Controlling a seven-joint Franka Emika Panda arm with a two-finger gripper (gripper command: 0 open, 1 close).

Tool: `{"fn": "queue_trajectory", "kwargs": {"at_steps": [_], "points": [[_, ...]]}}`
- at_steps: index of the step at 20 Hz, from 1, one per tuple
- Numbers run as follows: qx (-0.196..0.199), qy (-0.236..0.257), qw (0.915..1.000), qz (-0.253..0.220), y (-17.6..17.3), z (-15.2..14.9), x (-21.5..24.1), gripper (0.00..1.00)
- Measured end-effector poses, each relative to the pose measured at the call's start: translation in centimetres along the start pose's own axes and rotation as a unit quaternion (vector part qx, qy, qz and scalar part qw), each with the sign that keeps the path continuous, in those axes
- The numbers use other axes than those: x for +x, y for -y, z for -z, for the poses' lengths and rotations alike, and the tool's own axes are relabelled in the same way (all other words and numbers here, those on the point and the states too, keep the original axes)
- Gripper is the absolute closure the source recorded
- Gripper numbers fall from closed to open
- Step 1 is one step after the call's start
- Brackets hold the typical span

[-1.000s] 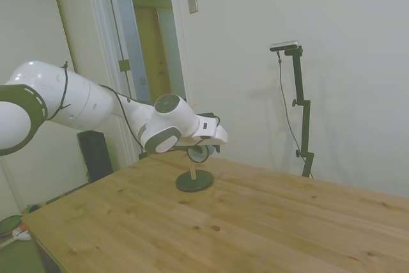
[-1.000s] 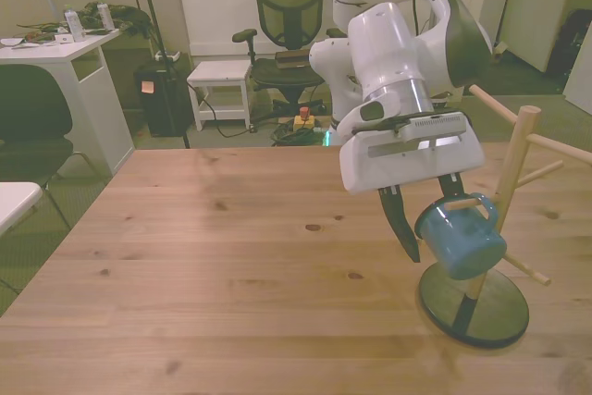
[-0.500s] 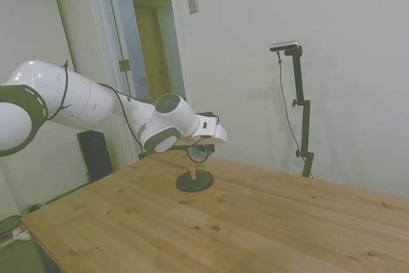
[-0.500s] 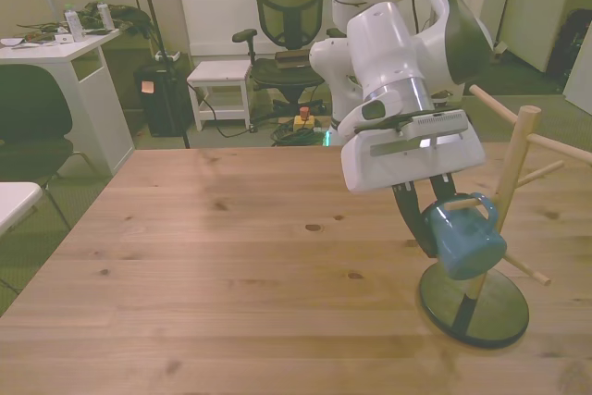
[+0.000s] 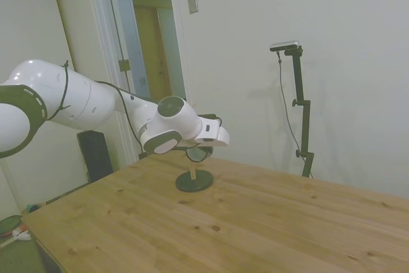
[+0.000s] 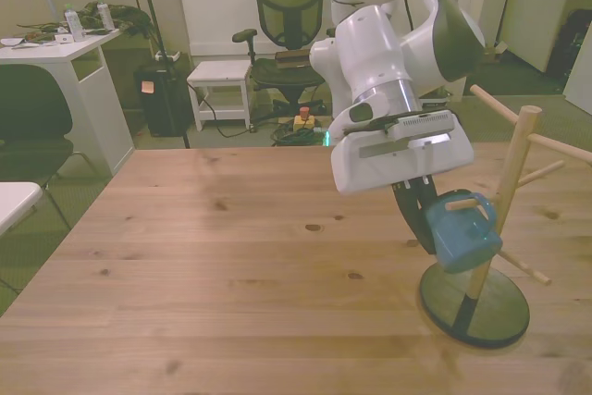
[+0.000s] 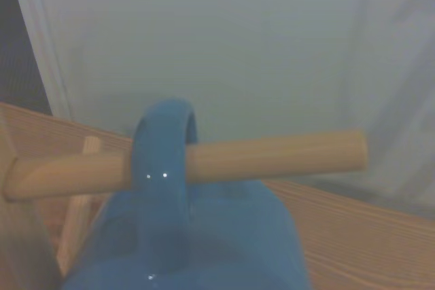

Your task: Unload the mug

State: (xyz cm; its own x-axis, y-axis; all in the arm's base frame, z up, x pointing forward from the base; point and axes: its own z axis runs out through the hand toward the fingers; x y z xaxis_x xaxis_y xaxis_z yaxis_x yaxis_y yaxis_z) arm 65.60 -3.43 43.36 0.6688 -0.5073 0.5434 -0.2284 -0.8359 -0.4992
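One mug (image 6: 465,238) hung on peg — tool (image 6: 427,225) clasping it

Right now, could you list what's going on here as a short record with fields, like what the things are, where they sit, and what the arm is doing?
Object: small light-blue cylindrical mug
Mug support: hangs by its handle on a wooden peg
Stand: wooden peg stand with dark round base, near the front view's right
Surface: wooden table
End effector: shut on the mug, dark fingers at its rim
Mug pose: tilted, not lifted off the peg
Task state: mug not yet unloaded
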Motion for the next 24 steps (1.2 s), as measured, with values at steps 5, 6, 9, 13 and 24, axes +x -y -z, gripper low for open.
{"fn": "queue_trajectory", "kwargs": {"at_steps": [5, 6, 9, 13, 24], "points": [[0.005, -0.003, 1.0000, -0.007, -0.4, 0.3, 0.1, 1.00], [0.006, -0.003, 0.9999, -0.008, -0.4, 0.4, 0.2, 1.00], [0.008, -0.007, 0.9999, -0.009, -0.3, 0.7, 0.4, 1.00], [0.012, -0.012, 0.9998, -0.008, 0.4, 1.4, 0.7, 1.00], [0.022, -0.026, 0.9994, -0.003, 1.6, 2.5, 1.9, 1.00]]}}
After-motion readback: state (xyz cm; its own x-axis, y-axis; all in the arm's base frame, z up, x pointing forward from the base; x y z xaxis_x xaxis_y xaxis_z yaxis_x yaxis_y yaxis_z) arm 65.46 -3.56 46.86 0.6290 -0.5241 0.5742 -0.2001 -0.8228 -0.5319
